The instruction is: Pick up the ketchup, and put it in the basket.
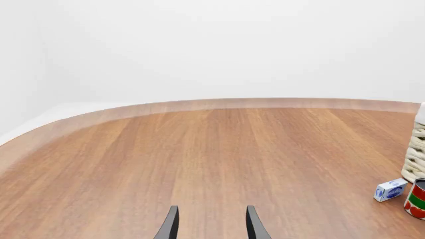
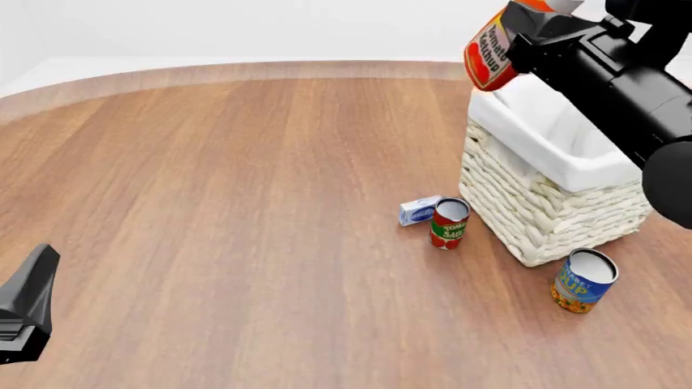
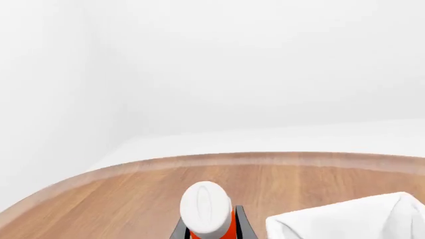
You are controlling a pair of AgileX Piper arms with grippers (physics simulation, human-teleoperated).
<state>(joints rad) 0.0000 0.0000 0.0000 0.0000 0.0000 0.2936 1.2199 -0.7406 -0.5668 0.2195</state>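
The ketchup (image 2: 491,50), a red-orange bottle with a white label, hangs tilted in the air over the far left corner of the basket (image 2: 546,207). My right gripper (image 2: 523,32) is shut on it. In the right wrist view the bottle's white cap (image 3: 207,206) shows between the dark fingers (image 3: 240,225), with the basket's white cloth lining (image 3: 352,219) just beside it. At the table's near left my left gripper (image 2: 32,293) stands low, far from both. In its own wrist view the left gripper (image 1: 212,209) is open with nothing between its fingers.
A red-and-green tomato sauce can (image 2: 449,223) and a small blue-and-white box (image 2: 419,210) stand just left of the basket. A blue-and-orange can (image 2: 584,280) stands at its near corner. The wooden table (image 2: 216,203) curves off at the far edge.
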